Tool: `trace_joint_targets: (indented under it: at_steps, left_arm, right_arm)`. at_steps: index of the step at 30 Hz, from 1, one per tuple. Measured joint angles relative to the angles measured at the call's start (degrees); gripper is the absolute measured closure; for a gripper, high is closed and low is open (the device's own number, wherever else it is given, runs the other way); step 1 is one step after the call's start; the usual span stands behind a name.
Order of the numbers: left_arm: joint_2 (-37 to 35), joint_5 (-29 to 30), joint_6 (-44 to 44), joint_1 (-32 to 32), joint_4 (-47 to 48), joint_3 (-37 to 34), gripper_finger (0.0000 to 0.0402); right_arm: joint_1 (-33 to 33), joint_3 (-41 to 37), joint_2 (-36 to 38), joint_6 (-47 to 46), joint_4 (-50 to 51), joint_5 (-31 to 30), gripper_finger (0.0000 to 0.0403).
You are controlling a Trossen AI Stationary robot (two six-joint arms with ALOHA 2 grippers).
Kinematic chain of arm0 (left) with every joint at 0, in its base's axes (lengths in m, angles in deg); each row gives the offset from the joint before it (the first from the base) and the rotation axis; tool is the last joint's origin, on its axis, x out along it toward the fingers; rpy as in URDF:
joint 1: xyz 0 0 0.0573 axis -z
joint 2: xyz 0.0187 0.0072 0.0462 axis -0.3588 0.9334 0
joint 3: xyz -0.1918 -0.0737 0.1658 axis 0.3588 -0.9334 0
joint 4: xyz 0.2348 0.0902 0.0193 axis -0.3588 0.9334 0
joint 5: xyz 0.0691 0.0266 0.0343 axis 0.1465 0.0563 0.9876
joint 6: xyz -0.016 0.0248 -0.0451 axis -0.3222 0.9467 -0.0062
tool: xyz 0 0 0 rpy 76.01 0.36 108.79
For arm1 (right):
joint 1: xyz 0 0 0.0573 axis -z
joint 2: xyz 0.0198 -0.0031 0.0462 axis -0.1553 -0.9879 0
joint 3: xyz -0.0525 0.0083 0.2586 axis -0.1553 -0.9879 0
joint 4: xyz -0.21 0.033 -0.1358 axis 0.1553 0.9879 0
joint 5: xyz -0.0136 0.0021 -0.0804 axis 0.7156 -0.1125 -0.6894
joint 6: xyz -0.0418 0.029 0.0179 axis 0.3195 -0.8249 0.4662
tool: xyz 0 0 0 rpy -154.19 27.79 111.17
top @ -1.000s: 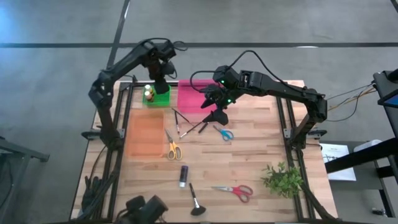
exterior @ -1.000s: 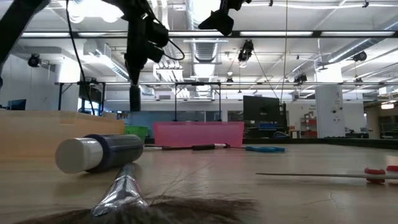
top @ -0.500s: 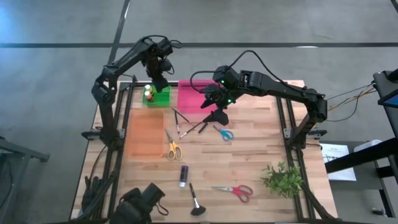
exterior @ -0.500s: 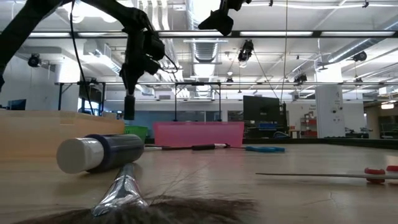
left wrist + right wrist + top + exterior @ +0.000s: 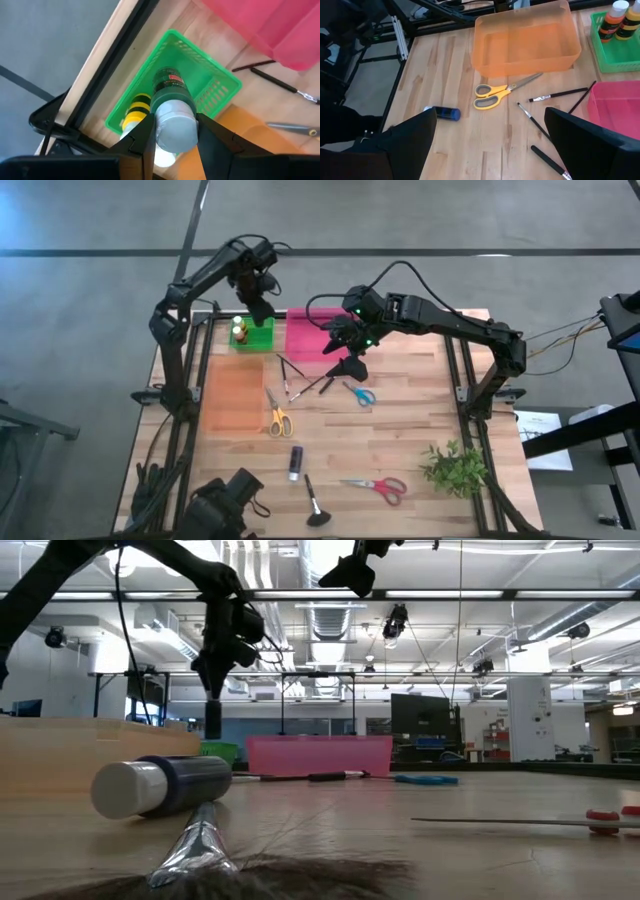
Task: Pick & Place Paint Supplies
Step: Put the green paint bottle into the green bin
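Observation:
My left gripper is shut on a green paint bottle with a silver cap, above the green basket at the far left. The basket holds two bottles, one orange and one yellow. My right gripper is open and empty, high above the table beside the pink bin. On the wood lie yellow scissors, blue scissors, red scissors, slim brushes, a dark bottle on its side and a wide brush. My left gripper pinches the green bottle between its two fingers at the cap end. The fingers come from above, pointing down. The bottle hangs upright below them, cap up, clear of the basket.
An orange bin stands near the green basket, toward the near side. A green plant sprig lies at the near right. The middle of the table between the scissors is bare wood.
My left gripper has gone down a little with the green bottle, toward the green basket. The bottle stays upright. My right gripper has kept still.

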State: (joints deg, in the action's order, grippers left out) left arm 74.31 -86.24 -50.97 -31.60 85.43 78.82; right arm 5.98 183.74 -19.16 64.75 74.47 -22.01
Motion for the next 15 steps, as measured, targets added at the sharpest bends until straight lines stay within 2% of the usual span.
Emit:
trace_joint_targets:
  at_steps: [7,15]
  left_arm:
    - [-0.09,-0.23,-1.07,-0.02,-0.82,-0.49,0.0284]
    - [-0.55,-1.14,-2.61,-0.08,-3.31,-5.76,0.0284]
  right_arm:
    - [0.00,0.00,0.00,-0.17,-0.03,-0.33,0.0035]
    - [0.00,0.00,0.00,-0.59,-0.05,-0.98,0.0035]
